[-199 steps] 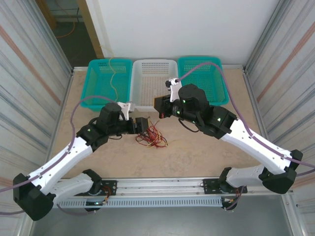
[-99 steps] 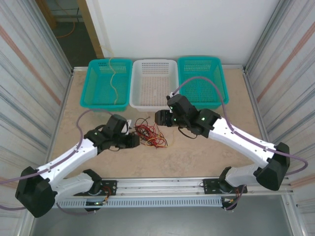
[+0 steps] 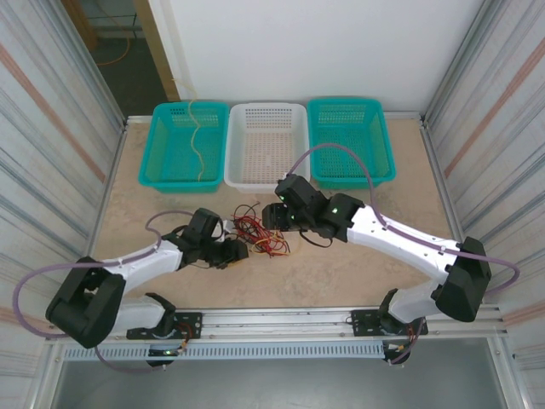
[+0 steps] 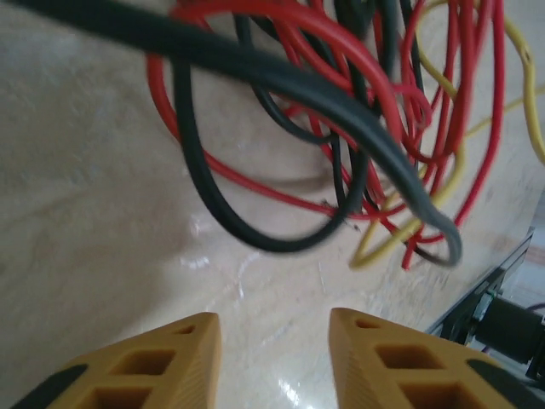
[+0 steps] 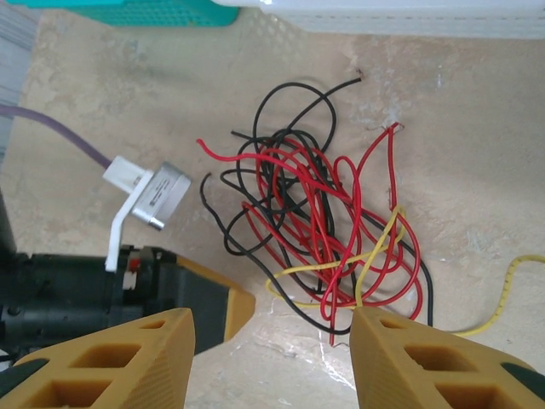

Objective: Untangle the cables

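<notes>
Your cables (image 3: 260, 235) are lying in a knot on the tabletop (image 3: 341, 273), between your two claws. Your left claw (image 4: 274, 334) and right claw (image 5: 272, 331) are both standing apart, holding nothing. One yellow cable (image 3: 197, 141) is sitting in a basket (image 3: 170, 158). I think the rest are waiting to be pulled apart.

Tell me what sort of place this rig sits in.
Probably a lab test cell: corrugated metal walls box in the tabletop, an aluminium rail runs along its near edge, and three plastic baskets stand behind the tangled cables.
</notes>
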Available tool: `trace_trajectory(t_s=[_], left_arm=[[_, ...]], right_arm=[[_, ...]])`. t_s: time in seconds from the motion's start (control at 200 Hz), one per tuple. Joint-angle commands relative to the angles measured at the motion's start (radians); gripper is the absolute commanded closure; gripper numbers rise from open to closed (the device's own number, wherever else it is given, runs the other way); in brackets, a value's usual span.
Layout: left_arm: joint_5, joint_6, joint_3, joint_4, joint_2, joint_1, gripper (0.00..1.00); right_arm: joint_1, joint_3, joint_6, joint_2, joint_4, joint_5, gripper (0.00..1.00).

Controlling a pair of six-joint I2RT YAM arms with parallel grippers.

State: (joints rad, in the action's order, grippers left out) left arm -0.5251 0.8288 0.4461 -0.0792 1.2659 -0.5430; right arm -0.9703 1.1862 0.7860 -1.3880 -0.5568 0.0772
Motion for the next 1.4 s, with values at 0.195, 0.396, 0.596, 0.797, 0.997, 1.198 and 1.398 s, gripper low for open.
trace_trajectory(t_s=[0.195,0.396,0.596,0.797,0.997,1.198,1.398], left_arm=[[0.027,0.027,0.029,0.204,0.081,-0.032,0.58],[0.066,-0.005,0.063,0.191,0.140,-0.076,0.62],[0.091,-0.018,0.069,0.172,0.124,-0.081,0.77],[0.125,-0.080,0.111,0.094,0.077,-0.090,0.88],[0.254,-0.144,0.245,-0.170,-0.054,-0.166,1.00],[0.385,-0.184,0.390,-0.475,-0.184,-0.240,1.00],[0.389,-0.218,0.534,-0.639,-0.252,-0.265,1.00]], right_arm=[[-0.013,-0.040,0.029,0.000,0.022,-0.011,0.52],[-0.018,-0.038,0.030,-0.011,0.042,-0.016,0.54],[-0.029,-0.043,0.024,-0.011,0.054,-0.020,0.55],[-0.031,-0.053,0.020,-0.002,0.067,-0.017,0.55],[-0.037,-0.049,-0.008,0.021,0.096,-0.027,0.51],[-0.042,-0.078,-0.016,0.062,0.096,-0.027,0.42],[-0.050,-0.054,-0.042,0.084,0.051,-0.041,0.34]])
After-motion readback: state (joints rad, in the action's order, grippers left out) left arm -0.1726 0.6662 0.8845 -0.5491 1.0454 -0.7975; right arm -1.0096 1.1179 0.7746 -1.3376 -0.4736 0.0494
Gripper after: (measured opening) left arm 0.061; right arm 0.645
